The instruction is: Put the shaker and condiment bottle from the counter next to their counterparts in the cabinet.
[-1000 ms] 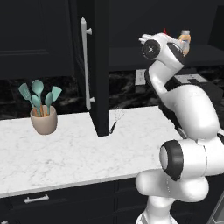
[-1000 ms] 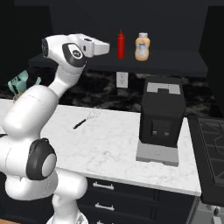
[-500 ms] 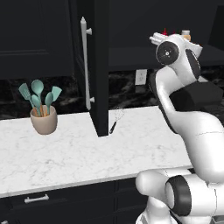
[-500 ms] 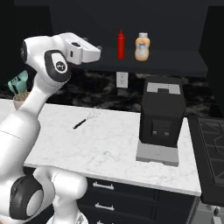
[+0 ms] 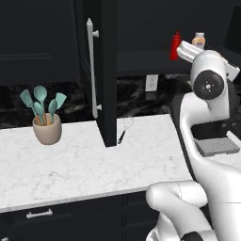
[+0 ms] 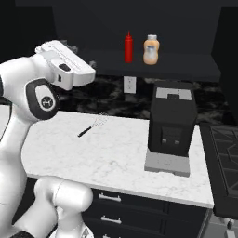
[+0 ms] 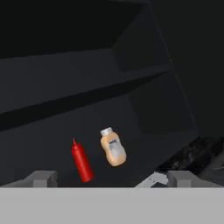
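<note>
On the white marble counter [image 5: 70, 164], a crock of teal utensils [image 5: 46, 129] is sitting at 9 o'clock in the left base view, with a whisk [image 5: 124, 130] lying near the centre, just right of the open black cabinet [image 5: 106, 47] door and its bar handle [image 5: 91, 70]. At 1 o'clock, the red condiment bottle [image 5: 176, 46] is standing upright on the cabinet shelf [image 6: 186, 65], just left of its counterpart, the orange bottle [image 5: 199, 40], close but apart. In the hand view, the gripper [image 7: 112, 178] is facing both bottles from a short way off, fingers spread wide and holding nothing. This half of the job looks done; the arm should be backing straight away from the shelf, keeping level and clear of the bottles, before swinging down to collect the shaker.
</note>
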You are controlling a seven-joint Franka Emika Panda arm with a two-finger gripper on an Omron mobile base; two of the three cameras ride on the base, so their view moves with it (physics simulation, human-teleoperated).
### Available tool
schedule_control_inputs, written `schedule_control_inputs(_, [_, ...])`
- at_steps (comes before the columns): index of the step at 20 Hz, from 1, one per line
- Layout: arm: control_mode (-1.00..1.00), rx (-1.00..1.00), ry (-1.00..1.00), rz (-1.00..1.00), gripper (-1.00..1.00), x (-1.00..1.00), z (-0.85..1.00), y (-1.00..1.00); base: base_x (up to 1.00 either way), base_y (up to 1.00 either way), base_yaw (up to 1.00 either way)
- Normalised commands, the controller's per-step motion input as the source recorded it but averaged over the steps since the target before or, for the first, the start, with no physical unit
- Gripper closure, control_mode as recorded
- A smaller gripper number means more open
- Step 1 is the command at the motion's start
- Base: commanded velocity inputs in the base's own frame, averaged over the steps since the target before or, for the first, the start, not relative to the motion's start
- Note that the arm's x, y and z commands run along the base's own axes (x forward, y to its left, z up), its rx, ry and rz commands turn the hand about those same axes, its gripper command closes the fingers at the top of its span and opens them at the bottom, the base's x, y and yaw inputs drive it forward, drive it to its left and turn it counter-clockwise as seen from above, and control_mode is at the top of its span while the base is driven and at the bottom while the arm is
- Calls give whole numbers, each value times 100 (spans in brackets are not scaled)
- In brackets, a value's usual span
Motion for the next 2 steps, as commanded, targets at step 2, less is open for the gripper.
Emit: schedule_control_inputs(2, [-100, 7, -19, 7, -100, -100, 0, 15, 0, 0, 0])
